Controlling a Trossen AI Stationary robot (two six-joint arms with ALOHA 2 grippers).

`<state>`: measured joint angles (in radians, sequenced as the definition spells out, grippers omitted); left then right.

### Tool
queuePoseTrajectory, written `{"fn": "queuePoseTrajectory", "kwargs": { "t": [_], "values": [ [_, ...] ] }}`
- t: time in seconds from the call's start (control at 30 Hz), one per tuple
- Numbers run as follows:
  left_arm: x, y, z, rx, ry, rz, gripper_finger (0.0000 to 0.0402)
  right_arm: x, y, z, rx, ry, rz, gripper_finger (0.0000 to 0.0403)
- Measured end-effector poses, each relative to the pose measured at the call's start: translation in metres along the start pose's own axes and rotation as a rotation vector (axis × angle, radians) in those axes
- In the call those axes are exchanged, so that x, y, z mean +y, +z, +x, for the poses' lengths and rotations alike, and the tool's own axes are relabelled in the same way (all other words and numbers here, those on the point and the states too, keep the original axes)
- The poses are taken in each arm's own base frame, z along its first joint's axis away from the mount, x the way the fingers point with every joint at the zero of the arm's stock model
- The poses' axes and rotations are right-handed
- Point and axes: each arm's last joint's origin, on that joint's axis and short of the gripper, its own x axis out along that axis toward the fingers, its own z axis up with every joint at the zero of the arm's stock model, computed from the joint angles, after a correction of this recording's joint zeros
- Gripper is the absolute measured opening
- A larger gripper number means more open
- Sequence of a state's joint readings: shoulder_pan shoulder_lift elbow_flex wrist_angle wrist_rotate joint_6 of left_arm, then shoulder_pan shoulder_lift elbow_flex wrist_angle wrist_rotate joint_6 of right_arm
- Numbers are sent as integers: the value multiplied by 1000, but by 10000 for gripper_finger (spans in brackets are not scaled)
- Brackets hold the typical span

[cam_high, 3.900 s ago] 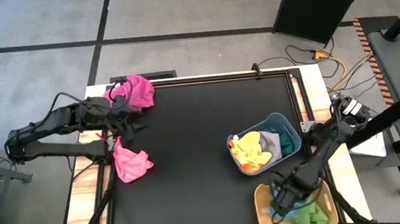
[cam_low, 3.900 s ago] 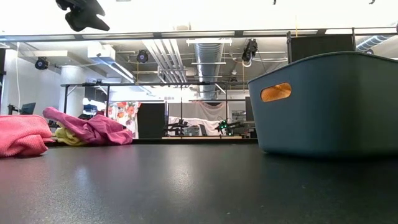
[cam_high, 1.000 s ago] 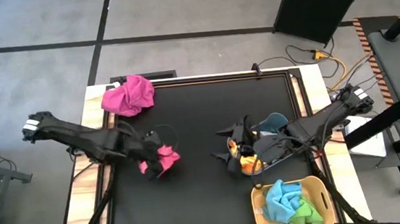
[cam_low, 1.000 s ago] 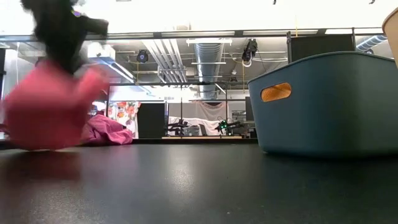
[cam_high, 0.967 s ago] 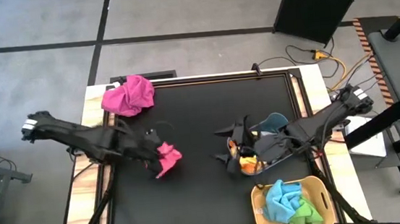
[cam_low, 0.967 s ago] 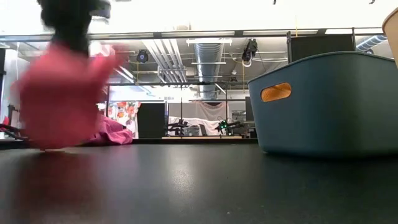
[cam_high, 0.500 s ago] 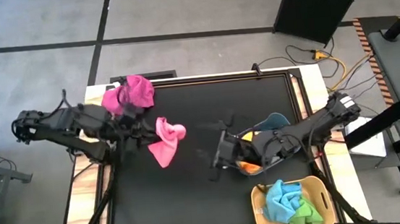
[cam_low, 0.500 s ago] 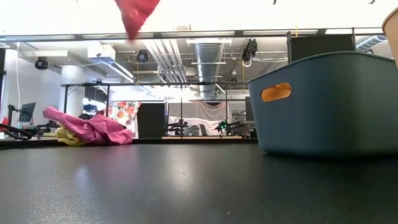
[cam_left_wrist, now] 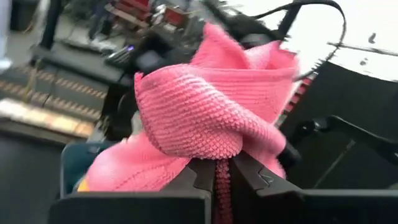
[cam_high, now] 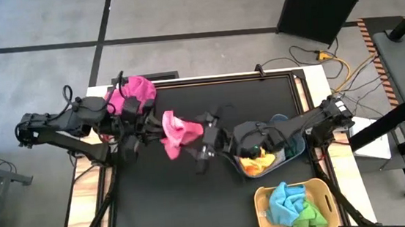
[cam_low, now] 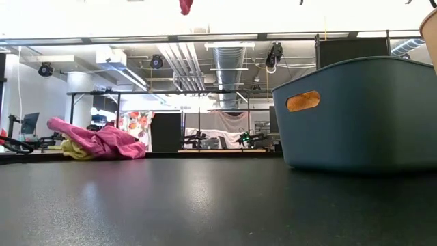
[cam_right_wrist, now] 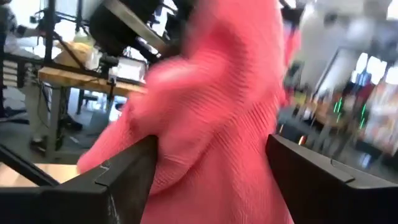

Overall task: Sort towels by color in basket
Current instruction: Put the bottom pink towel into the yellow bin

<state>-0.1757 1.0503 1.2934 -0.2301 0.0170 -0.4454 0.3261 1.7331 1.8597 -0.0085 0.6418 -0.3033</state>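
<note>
A pink towel hangs in the air over the table's middle, with my left gripper shut on it. Only its lowest tip shows in the low view. My right gripper reaches in from the right, open, its fingers on either side of the same towel. A magenta towel lies bunched on the table's far left corner. The blue basket holds an orange-yellow towel. The tan basket holds a light blue towel and a lime towel. My left gripper pinches a bunched fold of the pink towel between its two fingers, coming level from the table's left. The towel is lifted clear of the table and billows beyond the fingertips. My right gripper: the towel fills the gap between its fingers, but whether they touch it I cannot tell.
The blue basket stands at the table's right, with the tan basket nearer the front edge. The black tabletop is bare in the middle and at the near left. Cables run over the floor beyond the far right corner.
My left gripper has lifted the pink towel off the table and carried it up, toward the far edge and to the right, so it now hangs clear. My right gripper has moved from the blue basket toward the table's left, up to the towel.
</note>
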Motion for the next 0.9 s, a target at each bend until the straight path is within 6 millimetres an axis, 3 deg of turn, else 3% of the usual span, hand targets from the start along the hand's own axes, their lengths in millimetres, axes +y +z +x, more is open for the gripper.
{"fn": "queuePoseTrajectory", "kwargs": {
  "t": [0.17, 0.27, 0.4, 0.53, 0.63, 0.9],
  "values": [
    [-2, 1, 7, -11, -62, 95, 0, -8, -6, 7, 50, 34, 143, 300],
    [0, -2, 12, 4, -56, 164, 0, -11, -7, 10, 44, 74, 183, 282],
    [1, -5, 18, 12, -52, 248, 5, -14, -9, 13, 42, 132, 246, 217],
    [4, -7, 17, 31, -3, 290, 15, -14, -10, 13, 59, 136, 285, 114],
    [6, -6, 5, 45, 73, 317, 32, -18, -8, 8, 95, 135, 296, 33],
    [14, -10, -45, 169, 343, 335, 111, -29, -4, -7, 258, 128, 360, 20]
  ]
}}
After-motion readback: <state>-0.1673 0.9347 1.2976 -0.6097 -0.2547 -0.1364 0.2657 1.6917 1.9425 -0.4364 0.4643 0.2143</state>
